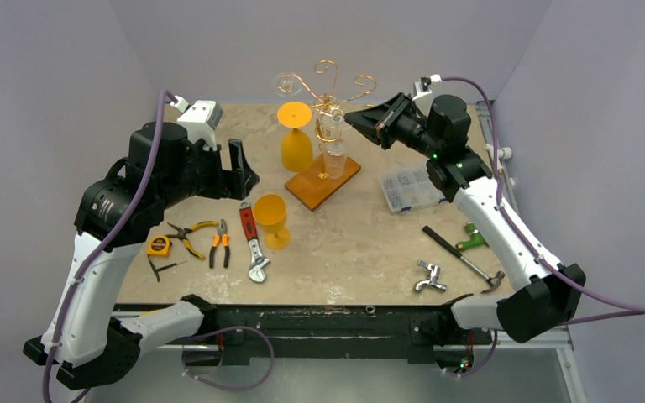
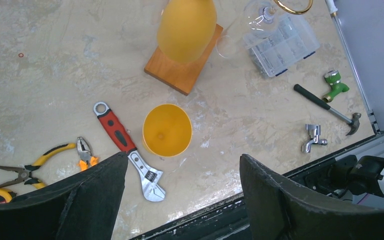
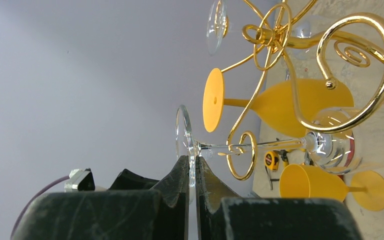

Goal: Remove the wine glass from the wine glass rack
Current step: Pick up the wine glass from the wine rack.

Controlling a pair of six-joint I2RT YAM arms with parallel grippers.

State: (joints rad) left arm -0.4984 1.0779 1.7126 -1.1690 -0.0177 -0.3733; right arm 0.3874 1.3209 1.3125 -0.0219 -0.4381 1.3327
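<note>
Right gripper [image 3: 192,164]: shut tight on the clear wine glass [image 3: 327,150], the thin rim of its foot pinched edge-on between the fingers.

Clear wine glass: hung upside down on the wine glass rack [image 3: 262,35], foot up and bowl down. Its stem was threaded through a small gold curl [image 3: 242,156] just beyond my fingertips.

Long axis: I read it as vertical, crosswise to the fingers, which pointed in from the rack's right side. I judged that the coming move depended on sliding the stem sideways out of that curl, not on lifting.

Left gripper [image 2: 183,160]: jaws wide, holding nothing, above a yellow goblet [image 2: 166,130] standing on the table [image 2: 40,75], well apart from the rack.

Nearer arm: right.
</note>
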